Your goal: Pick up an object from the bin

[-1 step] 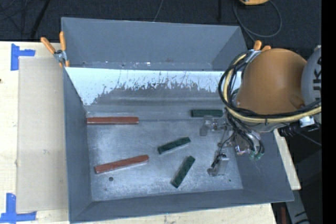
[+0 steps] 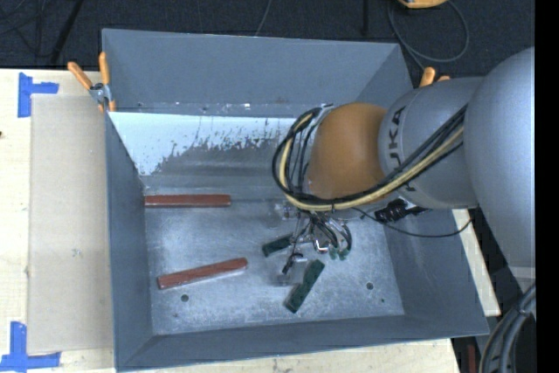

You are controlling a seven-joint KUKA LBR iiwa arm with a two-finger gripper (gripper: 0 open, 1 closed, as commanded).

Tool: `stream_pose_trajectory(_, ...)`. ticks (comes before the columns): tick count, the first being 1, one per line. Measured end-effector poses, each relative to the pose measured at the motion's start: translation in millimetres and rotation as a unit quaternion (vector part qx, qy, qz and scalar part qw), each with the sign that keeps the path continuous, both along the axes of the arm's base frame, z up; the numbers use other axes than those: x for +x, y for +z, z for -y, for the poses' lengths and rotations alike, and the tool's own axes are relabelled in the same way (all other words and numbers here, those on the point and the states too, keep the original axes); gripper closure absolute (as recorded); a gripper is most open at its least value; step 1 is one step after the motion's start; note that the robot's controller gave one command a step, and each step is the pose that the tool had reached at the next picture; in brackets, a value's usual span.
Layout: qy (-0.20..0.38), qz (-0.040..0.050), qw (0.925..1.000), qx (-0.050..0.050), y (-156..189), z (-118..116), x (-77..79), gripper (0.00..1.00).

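1. Bin (image 2: 253,83): grey metal, sloped walls, flat floor. Judged: the slopes send loose items down to the floor, so all stock lies low and flat.
2. Arm (image 2: 454,144): enters from view's right and bends down over the bin's right-centre. Orange cover (image 2: 345,153) and cable loops at the wrist hide much of what is below.
3. Tool (image 2: 306,249): low in the bin, close to the floor, right of centre. State: cannot tell whether apart or together, as the wrist and cables mask it. Nothing seen clamped in it.
4. Green strip (image 2: 304,286): dark, flat, short, lying tilted on the floor. Its upper end is just beside or under the tool, its lower end points to the front wall. Nearest item, so the likely pick candidate (judgement only). It lies flat, so a grip prob. needs the tool down at floor level.
5. Dark bit (image 2: 278,246): just left of the tool. Cannot tell if it is a loose item or part of the tool.
6. Rear bar (image 2: 188,201): red-brown, long, flat at the foot of the back slope, left half. Well apart from the tool.
7. Front bar (image 2: 203,272): same kind, slightly tilted, on the left-centre floor. Apart from the tool and the strip, so no clutter in the way.
8. Status: nothing lifted yet, pick not done.
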State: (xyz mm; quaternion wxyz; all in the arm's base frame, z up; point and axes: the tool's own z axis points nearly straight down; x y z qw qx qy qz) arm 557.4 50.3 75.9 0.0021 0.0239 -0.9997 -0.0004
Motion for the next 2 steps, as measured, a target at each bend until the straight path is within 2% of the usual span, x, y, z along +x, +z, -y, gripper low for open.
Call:
stream_pose_trajectory(1,-0.001,0.0018,1.0,0.0,4,1,0.5,1.0)
stream_pose_trajectory(2,-0.004,0.0069,1.0,0.001,146,-20,19.7,1.0)
